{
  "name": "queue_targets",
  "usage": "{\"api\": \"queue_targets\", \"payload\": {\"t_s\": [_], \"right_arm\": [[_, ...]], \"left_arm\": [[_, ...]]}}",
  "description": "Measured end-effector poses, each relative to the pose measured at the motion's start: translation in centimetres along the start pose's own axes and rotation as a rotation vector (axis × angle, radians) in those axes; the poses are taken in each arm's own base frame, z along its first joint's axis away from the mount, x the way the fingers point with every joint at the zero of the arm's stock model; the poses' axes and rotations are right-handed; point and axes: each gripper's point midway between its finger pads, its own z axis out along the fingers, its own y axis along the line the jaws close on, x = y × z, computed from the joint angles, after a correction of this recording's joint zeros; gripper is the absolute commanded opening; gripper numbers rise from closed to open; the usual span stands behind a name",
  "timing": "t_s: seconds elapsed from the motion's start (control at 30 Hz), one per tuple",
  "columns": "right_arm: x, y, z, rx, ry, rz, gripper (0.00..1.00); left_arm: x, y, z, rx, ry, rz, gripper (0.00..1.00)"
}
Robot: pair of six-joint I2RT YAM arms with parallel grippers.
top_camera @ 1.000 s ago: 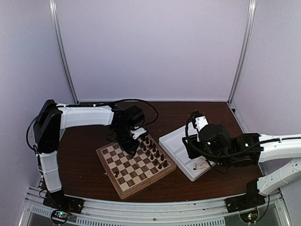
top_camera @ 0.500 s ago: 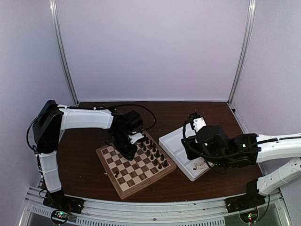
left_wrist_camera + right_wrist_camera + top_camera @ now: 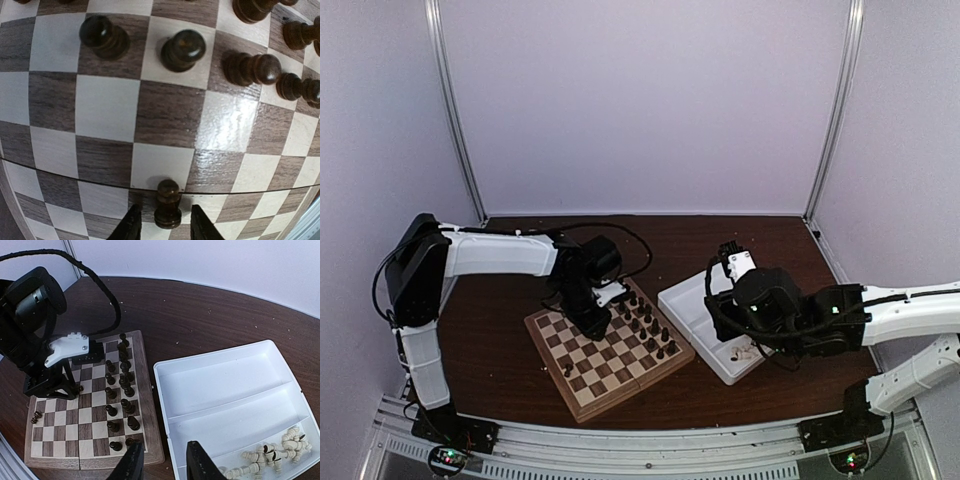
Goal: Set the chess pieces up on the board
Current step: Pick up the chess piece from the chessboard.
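While straddling small dark wooden pawn (image 3: 167, 202), left gripper (image 3: 164, 222) narrowly parted, seemingly about to pick it up from checked wooden chessboard (image 3: 165, 115); next, lift straight. Right gripper (image 3: 162, 460) narrow, empty.

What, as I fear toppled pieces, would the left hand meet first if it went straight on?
Most likely the dark pawn lying between the left hand's fingers, then the board under it. How near the pawn is, the wrist view shows: very near.
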Motion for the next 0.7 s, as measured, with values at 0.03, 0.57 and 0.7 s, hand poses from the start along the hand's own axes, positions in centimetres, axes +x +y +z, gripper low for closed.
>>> {"api": "queue_targets", "payload": {"t_s": [0.03,0.57,0.7], "right_arm": [[0.0,0.0,0.0,0.0,0.0,0.0,0.32],[0.2,0.2,0.2,-0.001,0.009,-0.006,0.32],[0.1,0.9,0.2,-0.033,0.022,-0.01,0.32]], "left_arm": [[-0.1,0.0,0.0,0.002,-0.003,0.001,0.37],[-0.2,-0.1,-0.1,0.004,-0.034,0.015,0.16],[0.7,-0.1,-0.8,0.004,-0.057,0.016,0.12]]}}
